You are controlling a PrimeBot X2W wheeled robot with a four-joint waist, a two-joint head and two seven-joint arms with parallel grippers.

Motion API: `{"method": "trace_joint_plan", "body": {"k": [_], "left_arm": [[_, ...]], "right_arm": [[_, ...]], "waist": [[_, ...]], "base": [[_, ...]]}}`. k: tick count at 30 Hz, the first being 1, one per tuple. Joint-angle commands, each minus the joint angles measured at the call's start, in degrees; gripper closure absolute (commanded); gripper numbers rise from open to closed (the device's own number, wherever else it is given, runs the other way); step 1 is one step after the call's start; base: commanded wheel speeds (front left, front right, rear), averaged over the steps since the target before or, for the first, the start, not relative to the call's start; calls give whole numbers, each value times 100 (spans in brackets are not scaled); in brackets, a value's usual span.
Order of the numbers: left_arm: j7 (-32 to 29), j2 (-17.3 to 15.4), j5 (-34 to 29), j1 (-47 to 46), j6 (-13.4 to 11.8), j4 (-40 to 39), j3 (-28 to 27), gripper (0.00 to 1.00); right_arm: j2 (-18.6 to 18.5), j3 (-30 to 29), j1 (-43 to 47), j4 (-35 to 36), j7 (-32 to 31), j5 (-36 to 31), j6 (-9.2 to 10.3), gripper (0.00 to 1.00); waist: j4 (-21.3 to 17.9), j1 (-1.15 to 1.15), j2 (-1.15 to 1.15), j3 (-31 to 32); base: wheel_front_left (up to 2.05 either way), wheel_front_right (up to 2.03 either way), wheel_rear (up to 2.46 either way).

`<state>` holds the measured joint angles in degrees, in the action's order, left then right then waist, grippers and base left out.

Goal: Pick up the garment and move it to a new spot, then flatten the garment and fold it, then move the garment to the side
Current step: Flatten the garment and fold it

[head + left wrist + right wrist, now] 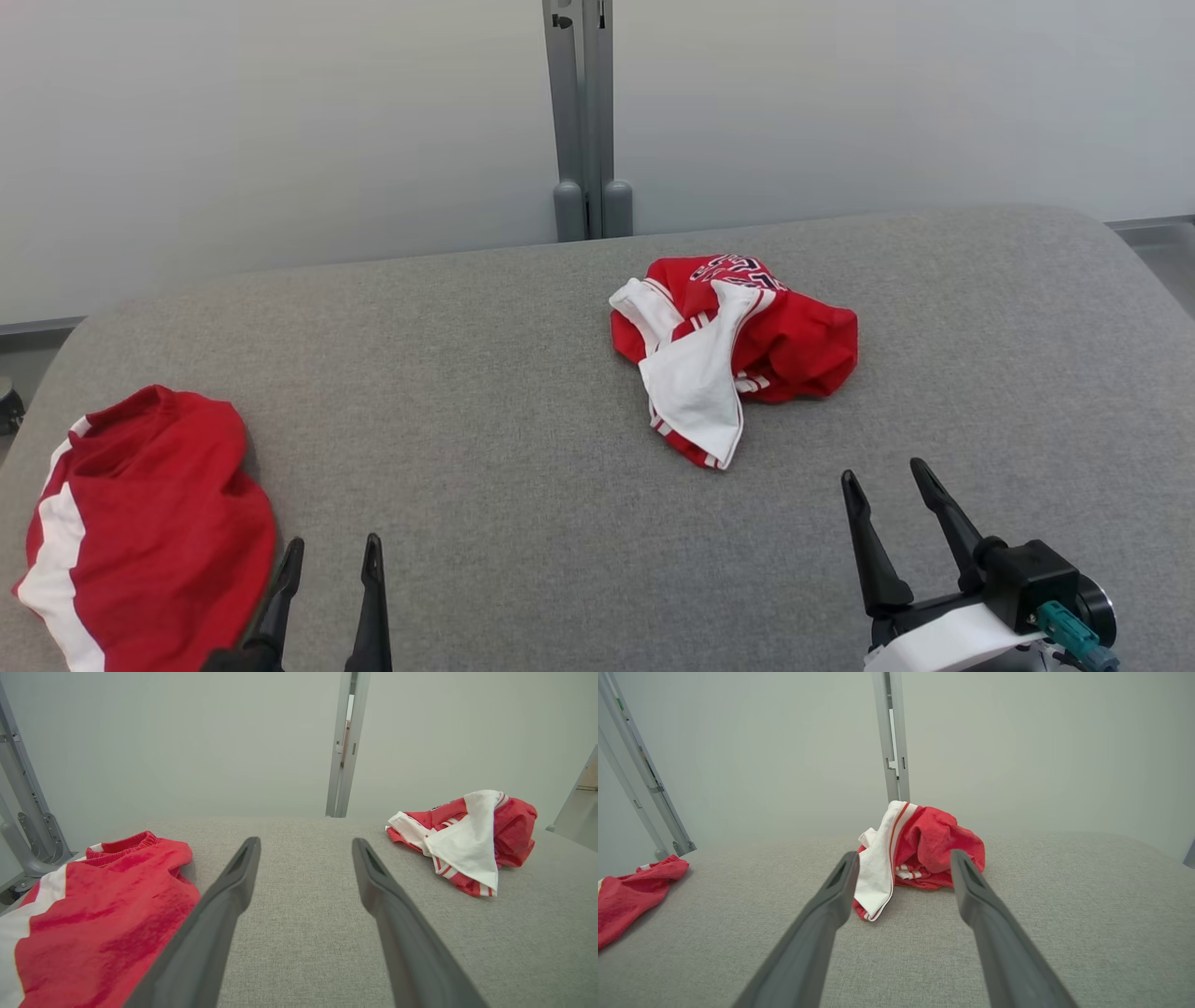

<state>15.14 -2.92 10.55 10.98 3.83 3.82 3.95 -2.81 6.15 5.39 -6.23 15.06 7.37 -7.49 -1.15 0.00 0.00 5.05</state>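
crumpled garment [733, 359], white flap [695, 387] toward robot

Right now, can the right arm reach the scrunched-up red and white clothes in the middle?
Probably yes: the open right end effector points at the crumpled garment, with bare grey surface between them.

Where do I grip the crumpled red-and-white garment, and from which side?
On the crumpled garment, probably take the raised red hump at its right, from the near side with the open right gripper, which faces it. The white flap lies flatter and may just peel away.
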Motion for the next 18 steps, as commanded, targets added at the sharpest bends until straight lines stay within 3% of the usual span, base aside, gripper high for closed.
{"method": "trace_joint_plan", "body": {"k": [1, 18], "left_arm": [[1, 1, 14, 68, -33, 5, 22, 0], [1, 1, -29, 22, -115, 47, 109, 0]], "right_arm": [[-11, -23, -2, 4, 13, 21, -1, 0], [-11, 33, -11, -22, 13, 36, -1, 0]], "waist": [[-3, 0, 0, -4], [31, 0, 0, -10]], "base": [[0, 0, 0], [0, 0, 0]]}}
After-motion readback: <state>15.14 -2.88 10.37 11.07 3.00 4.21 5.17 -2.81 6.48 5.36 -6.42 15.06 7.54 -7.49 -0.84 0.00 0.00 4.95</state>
